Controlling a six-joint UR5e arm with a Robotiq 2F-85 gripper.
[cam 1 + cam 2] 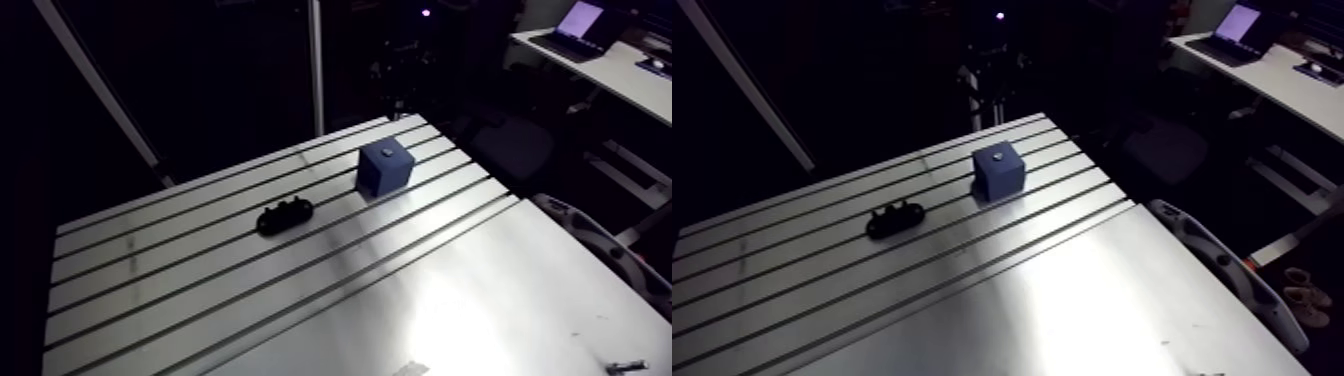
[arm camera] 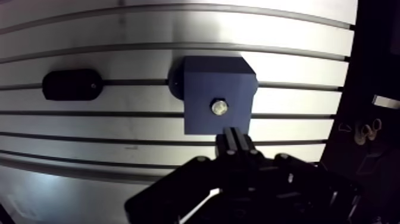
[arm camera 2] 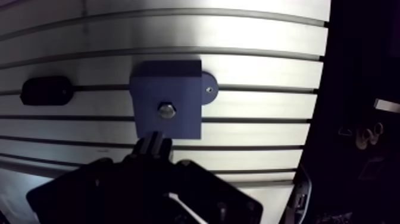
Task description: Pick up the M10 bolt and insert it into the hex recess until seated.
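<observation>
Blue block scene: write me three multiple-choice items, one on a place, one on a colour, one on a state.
1. Where is the bolt? A. in the top face of the blue block; B. flat on the table; C. between the gripper's fingers.
2. The oblong part beside the block is: A. white; B. red; C. black.
3. The gripper is: A. wide open; B. shut, empty; C. shut on the bolt.
Answers: 1 A, its head shows in the top face. 2 C, it is dark against the table. 3 B, the fingers meet short of the block.
</observation>
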